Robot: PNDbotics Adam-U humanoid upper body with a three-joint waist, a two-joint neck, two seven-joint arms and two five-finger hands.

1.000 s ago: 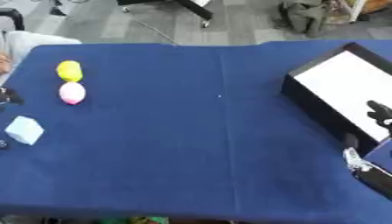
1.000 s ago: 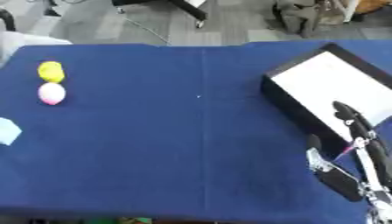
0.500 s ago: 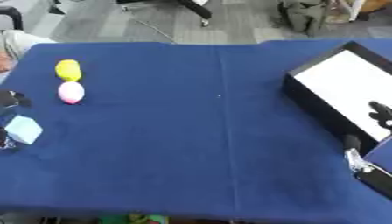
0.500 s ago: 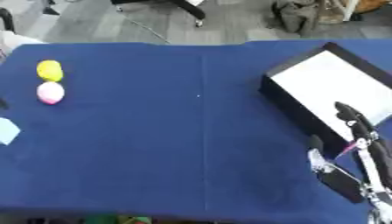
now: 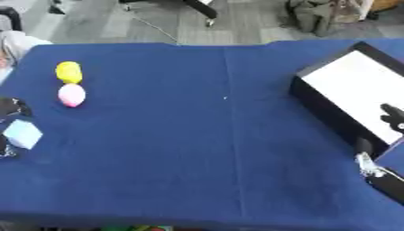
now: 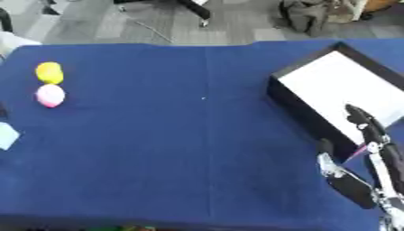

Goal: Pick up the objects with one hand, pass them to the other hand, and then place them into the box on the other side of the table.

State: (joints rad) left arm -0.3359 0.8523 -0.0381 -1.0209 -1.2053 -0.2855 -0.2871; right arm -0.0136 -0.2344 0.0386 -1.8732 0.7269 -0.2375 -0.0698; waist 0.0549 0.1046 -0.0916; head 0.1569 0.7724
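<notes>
The left hand (image 5: 8,128) is cut off by the edge beside the pale-blue block (image 5: 23,134).

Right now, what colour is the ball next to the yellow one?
Pink ball, clearest in the left eye view.

Right hand (image 6: 364,173): black slender fingers (image 6: 359,119), silver joints, a thin pink strand between them.

Objects (image 5: 69,84) left, box (image 5: 355,99) right.
</notes>
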